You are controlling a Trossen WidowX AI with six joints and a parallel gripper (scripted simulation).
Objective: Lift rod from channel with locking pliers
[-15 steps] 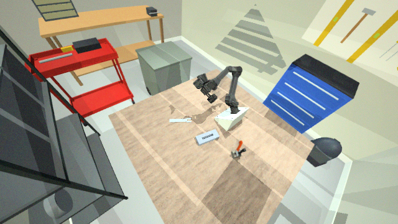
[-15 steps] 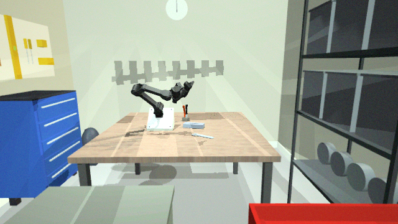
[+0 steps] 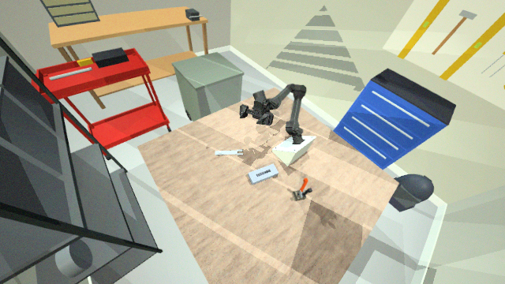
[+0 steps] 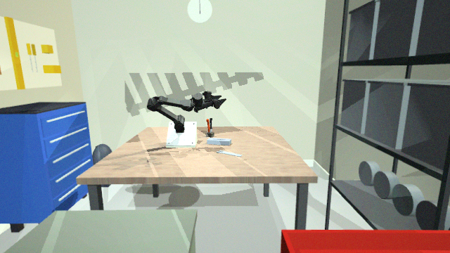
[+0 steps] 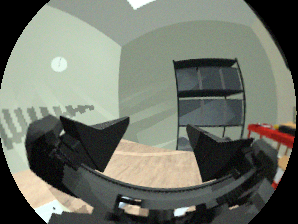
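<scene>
Right at the wrist, the claw (image 3: 253,117) (image 4: 223,100) (image 5: 158,123) is spread practically to its limit, nothing between its fingers, high over the wooden table (image 3: 221,237) (image 4: 197,180) (image 5: 150,165)! Below lies a flat pale tool (image 3: 226,152) (image 4: 231,154); beyond it, the pale blue block (image 3: 256,177) (image 4: 219,142), probably the channel piece, though I can't make out the rod inside. Farther along, the orange-and-black-handled pliers (image 3: 304,184) (image 4: 210,121) stand upright in their holster (image 3: 298,196) (image 4: 210,135). Fetching them looks like the job in hand: next, swing over, point down, straddle both handles.
</scene>
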